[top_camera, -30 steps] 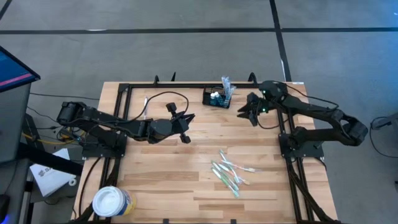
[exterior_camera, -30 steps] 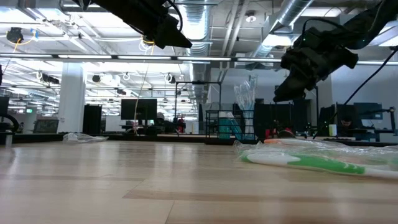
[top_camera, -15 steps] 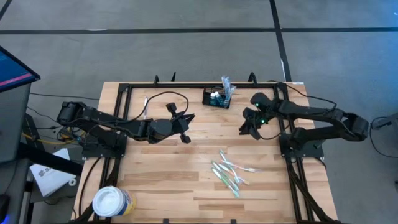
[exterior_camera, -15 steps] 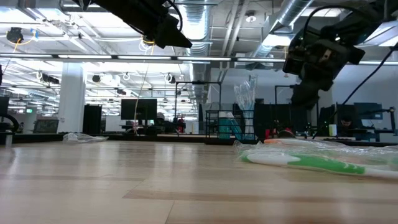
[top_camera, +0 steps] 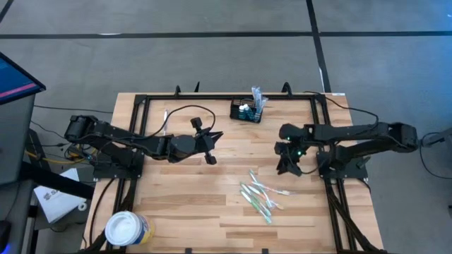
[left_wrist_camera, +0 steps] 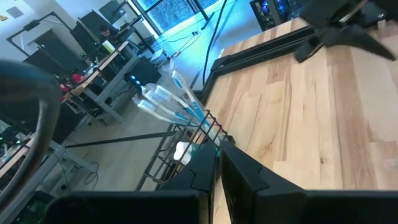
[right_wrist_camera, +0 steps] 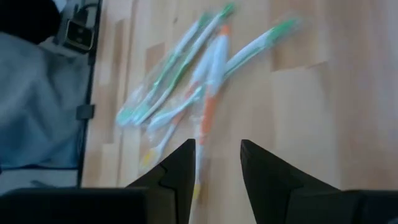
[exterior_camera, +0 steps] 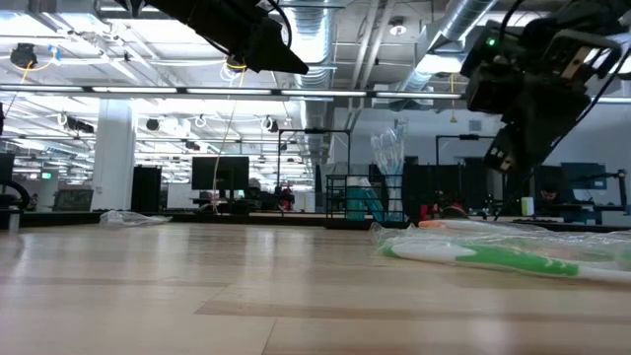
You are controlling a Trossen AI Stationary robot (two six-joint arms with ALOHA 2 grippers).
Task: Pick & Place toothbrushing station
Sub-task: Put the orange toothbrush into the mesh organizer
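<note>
The toothbrushing station [top_camera: 246, 111], a small black wire-mesh caddy, stands on its base near the table's far edge, with wrapped toothbrushes [left_wrist_camera: 163, 102] sticking up out of it. It also shows in the low view [exterior_camera: 366, 201]. My left gripper [top_camera: 214, 135] hovers shut above the table's middle, left of the caddy, pointing toward it [left_wrist_camera: 217, 167]. My right gripper [top_camera: 286, 167] hangs open, tipped down, near the right side. It stands just beyond a loose pile of wrapped toothbrushes [top_camera: 260, 197] and touches nothing [right_wrist_camera: 217, 155].
A round white tub [top_camera: 127, 229] with a yellow-blue label sits at the near left corner. A black metal frame [top_camera: 212, 97] runs along the table's far and side edges. Bare wood lies between the arms and left of the toothbrush pile [exterior_camera: 493, 254].
My right gripper has swung from beside the caddy toward the table's near edge and the loose toothbrushes, tipping further downward. My left gripper has kept its place.
</note>
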